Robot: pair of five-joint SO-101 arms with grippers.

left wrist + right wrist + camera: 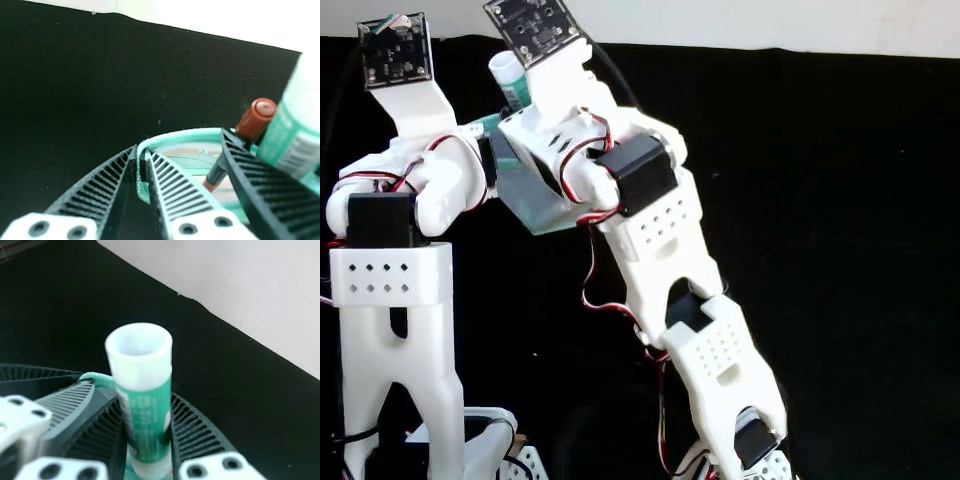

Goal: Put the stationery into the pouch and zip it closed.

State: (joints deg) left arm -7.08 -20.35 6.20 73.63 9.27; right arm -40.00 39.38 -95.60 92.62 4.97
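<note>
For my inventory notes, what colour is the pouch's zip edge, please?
The zip edge is mint green, best seen in the left wrist view.

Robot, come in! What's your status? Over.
Left claw shut on pouch, at its rim. Right claw shut on glue stick, upright at pouch mouth. Red pen sticking out there, zip open.

Glue stick [144, 405], red pen [256, 116] and fingers [175, 185] close around the pouch [175, 136] mouth; open black table [75, 90] beyond.
</note>
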